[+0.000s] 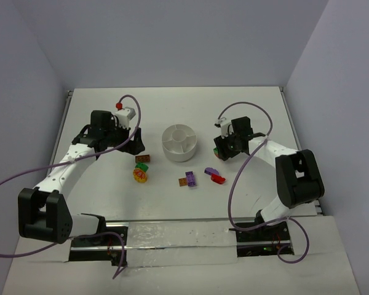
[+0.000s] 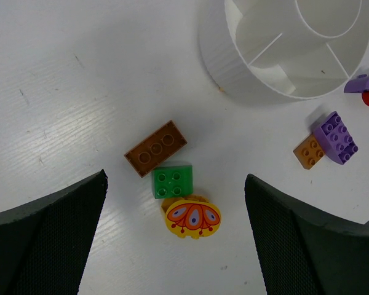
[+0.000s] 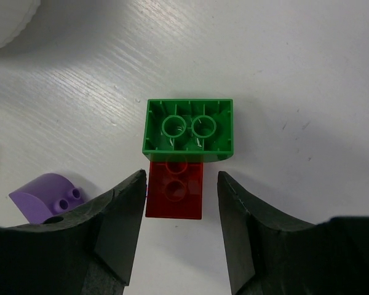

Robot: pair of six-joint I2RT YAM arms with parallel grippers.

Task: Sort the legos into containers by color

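Note:
The white round dish with wedge containers stands mid-table, also seen as the dish. My left gripper hangs open above a brown brick, a green brick and a round yellow-and-red piece; the left gripper touches none of them. My right gripper straddles a clear red brick that lies against an upturned green brick. Its left finger is at the brick's edge, and a gap shows at the right finger. In the top view the right gripper hides that red brick.
A purple brick lies beside a small orange one in front of the dish. A curved purple piece and another red brick lie just right of them. Walls close the table at the back and sides.

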